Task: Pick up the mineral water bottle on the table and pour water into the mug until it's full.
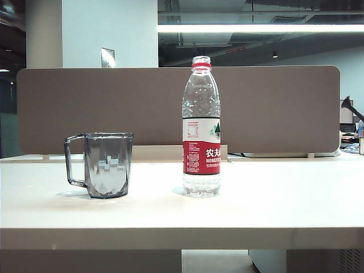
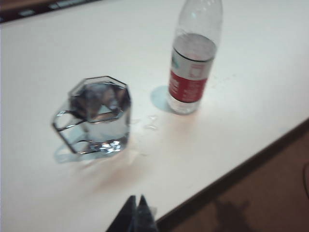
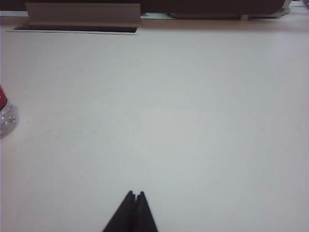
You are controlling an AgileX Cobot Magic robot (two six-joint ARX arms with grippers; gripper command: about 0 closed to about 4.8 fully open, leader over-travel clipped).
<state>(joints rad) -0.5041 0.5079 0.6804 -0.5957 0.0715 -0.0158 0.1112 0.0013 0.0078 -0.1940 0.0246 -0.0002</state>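
Exterior view: bottle (image 1: 201,128) stands upright on the table (image 1: 273,199), capless; the mug (image 1: 105,165) sits apart beside it, handle turned away. Only a bit of the left gripper visible, at the top left corner.

Left wrist view: left gripper (image 2: 136,199) fingers pressed together, empty, above the table edge near the mug (image 2: 96,116).

Right wrist view: right gripper (image 3: 135,194) fingers closed, empty, over bare table, well away from the bottle (image 3: 6,116).

A clear bottle (image 1: 201,126) with a red neck ring and a red-and-white label carrying white Chinese characters stands at 3 o'clock from my smoky-grey faceted mug (image 1: 106,165) on the white table (image 1: 273,199). My left gripper (image 2: 135,199) and right gripper (image 3: 135,194) show black, pressed-together fingertips. A taupe panel (image 1: 114,102) runs behind.
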